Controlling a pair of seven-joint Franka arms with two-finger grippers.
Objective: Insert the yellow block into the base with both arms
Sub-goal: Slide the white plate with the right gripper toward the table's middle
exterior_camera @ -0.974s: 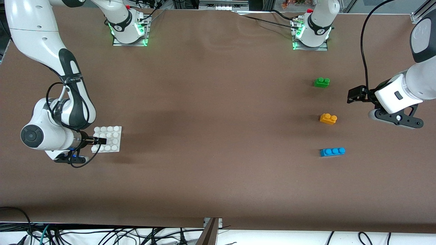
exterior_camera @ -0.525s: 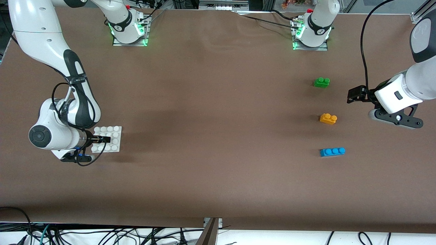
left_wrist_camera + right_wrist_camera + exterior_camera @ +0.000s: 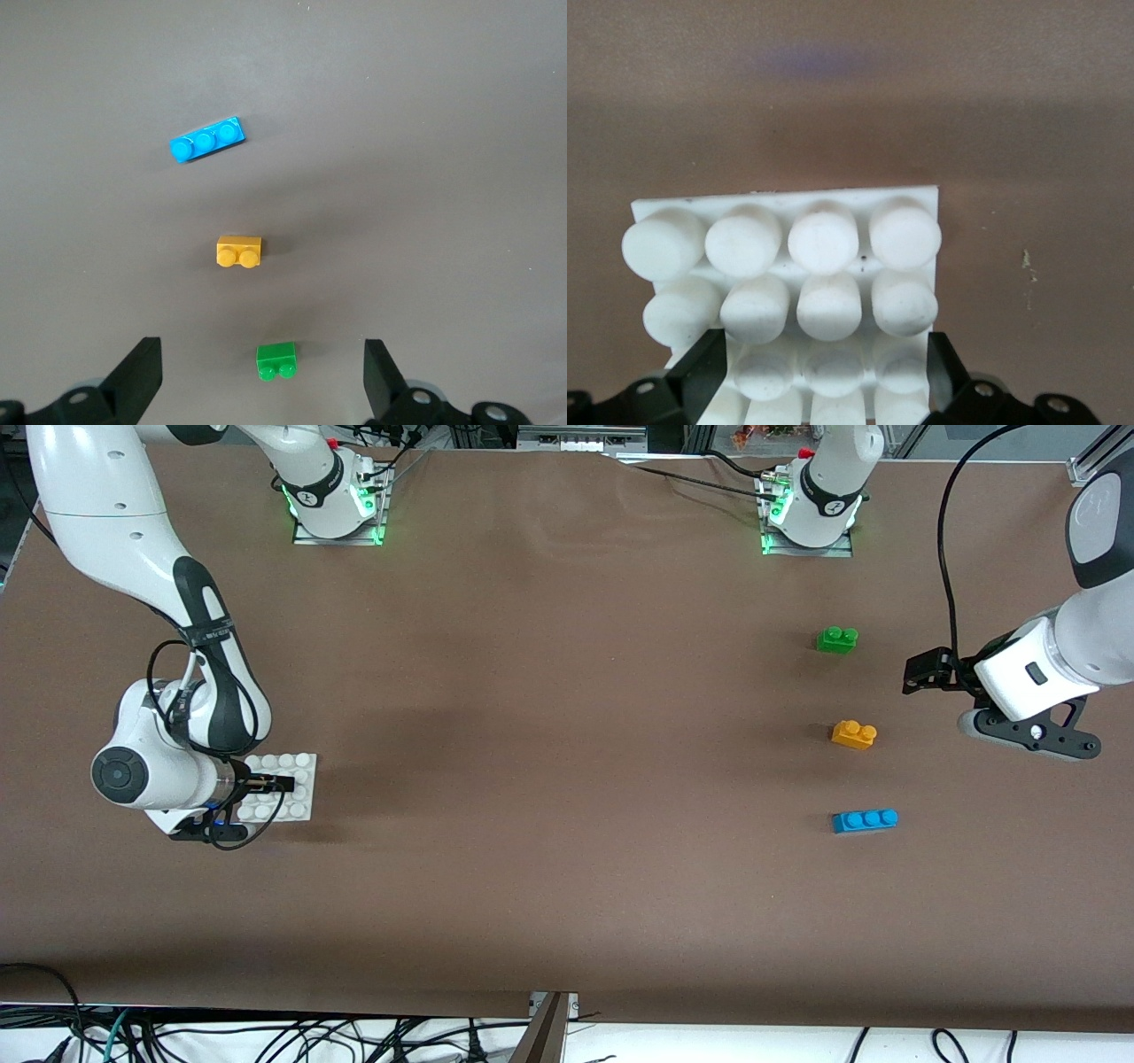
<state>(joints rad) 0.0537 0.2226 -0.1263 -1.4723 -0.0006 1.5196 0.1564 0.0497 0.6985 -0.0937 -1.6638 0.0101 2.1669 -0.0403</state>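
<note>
yellow block: your small orange-yellow two-stud brick, upright on the table between green brick and blue brick, bare cloth around it | left gripper: jaws wide, holding nothing, beside the bricks | right gripper: fingers spread astride base, low over its studs

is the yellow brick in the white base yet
Out. The small orange-yellow plastic two-stud brick lies on the table at the left arm's end; the flat white studded base plate is apart.
</note>
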